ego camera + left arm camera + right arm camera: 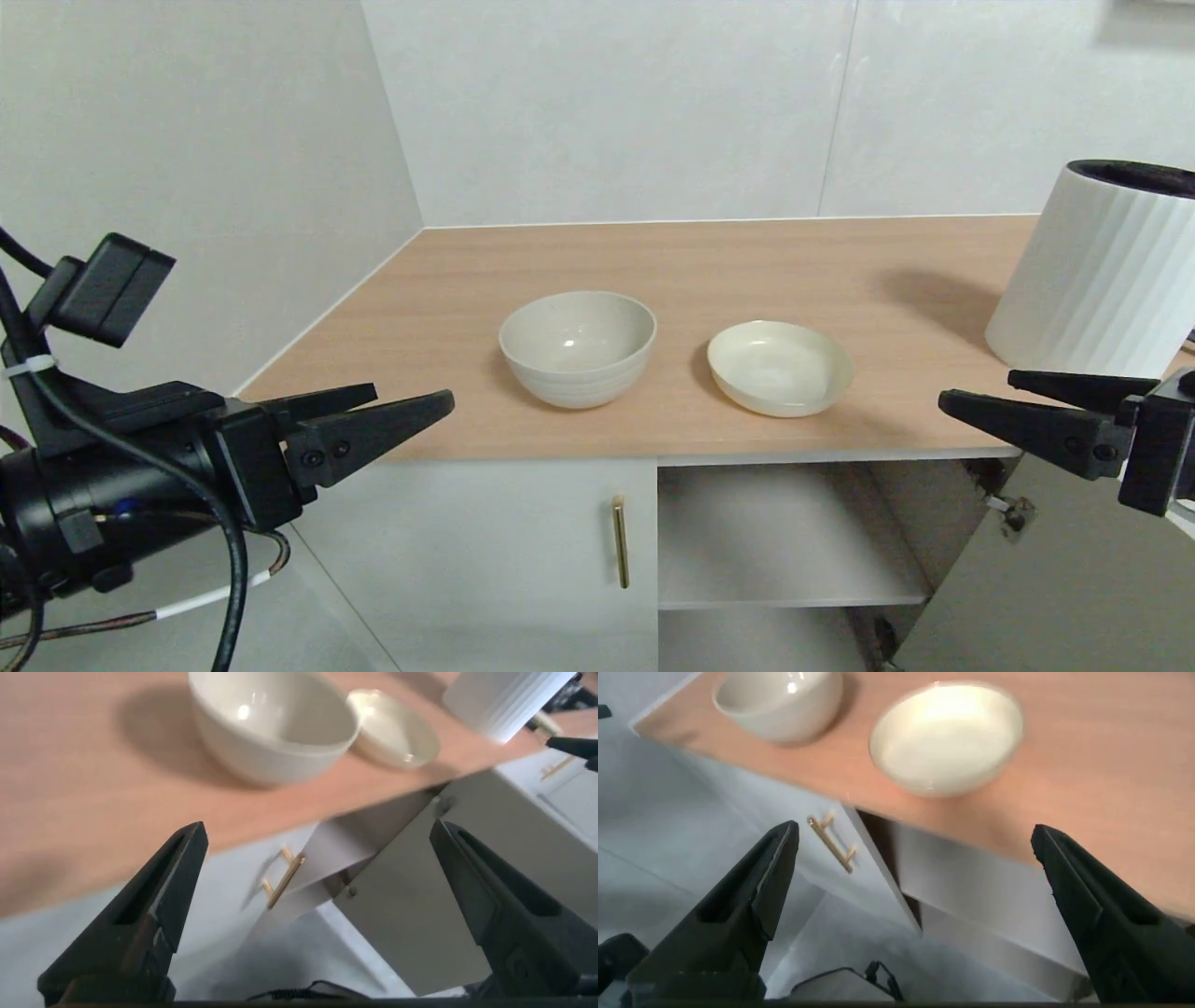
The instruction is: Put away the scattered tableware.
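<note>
Bowl (577, 347) left of dish (780, 367)

Wooden countertop (747, 261) over white cabinet (485, 551), pale walls (607, 103)

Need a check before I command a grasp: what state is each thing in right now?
Deep bowl: upright, empty, on the counter.
Shallow dish: upright, empty, beside it.
Left cabinet door: shut.
Right cabinet door: open.
White ribbed container: upright on the counter.
Left pincer: open, holding nothing.
Right pincer: open, holding nothing.
</note>
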Tool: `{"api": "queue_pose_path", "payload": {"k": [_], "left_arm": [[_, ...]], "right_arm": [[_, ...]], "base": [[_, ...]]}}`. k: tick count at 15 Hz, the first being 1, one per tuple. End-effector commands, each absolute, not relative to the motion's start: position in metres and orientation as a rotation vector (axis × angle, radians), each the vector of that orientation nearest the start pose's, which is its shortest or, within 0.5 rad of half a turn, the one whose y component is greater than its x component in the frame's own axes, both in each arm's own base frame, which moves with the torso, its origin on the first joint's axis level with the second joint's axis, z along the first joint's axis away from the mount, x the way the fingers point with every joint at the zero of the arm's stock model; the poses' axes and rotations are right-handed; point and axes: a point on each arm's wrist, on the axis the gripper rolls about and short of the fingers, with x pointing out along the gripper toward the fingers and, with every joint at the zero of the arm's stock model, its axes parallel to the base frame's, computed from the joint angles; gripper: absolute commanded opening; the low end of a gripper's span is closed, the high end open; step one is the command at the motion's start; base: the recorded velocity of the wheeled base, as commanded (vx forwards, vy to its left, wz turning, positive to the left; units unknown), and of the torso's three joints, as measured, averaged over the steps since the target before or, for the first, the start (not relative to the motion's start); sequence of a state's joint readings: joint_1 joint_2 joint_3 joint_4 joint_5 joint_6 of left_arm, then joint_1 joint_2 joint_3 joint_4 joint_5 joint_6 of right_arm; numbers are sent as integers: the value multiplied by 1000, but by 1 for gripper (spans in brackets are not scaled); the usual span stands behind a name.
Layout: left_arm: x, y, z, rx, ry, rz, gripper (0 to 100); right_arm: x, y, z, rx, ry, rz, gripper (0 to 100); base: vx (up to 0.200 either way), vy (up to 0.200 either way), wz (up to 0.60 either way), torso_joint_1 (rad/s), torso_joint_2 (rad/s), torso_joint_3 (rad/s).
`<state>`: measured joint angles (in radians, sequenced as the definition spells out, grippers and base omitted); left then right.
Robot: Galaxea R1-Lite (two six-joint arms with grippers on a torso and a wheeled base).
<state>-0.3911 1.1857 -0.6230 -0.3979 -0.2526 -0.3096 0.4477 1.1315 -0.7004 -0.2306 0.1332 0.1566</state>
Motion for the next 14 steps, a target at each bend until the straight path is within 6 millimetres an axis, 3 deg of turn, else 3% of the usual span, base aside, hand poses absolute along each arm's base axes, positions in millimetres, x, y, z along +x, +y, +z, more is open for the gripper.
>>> {"api": "queue_pose_path", "payload": {"k": [1,3,6,10,12,14], "left_arm": [[161,-73,231,-286,271,-609,100],[161,-73,231,-286,269,-609,100],[171,-74,260,-292,210,-604,100],[205,-78,306,-291,288,-542,100],[196,-72,305,-299,460,-456,100],[201,-74,305,-320,504,-418,100]], "right_arm": [[148,75,244,118,258,561,100],[151,74,243,116,265,548,100],[164,74,250,63,234,526,100],[227,98,274,51,260,428,100],[241,104,273,90,393,330,100],[252,109,262,142,466,283,100]], "base": [[0,0,0,203,-466,-281],[0,0,0,132,-322,-195],[0,0,0,24,-73,-45],[0,0,0,0,0,0],[0,0,0,0,0,0],[0,0,0,0,0,0]]}}
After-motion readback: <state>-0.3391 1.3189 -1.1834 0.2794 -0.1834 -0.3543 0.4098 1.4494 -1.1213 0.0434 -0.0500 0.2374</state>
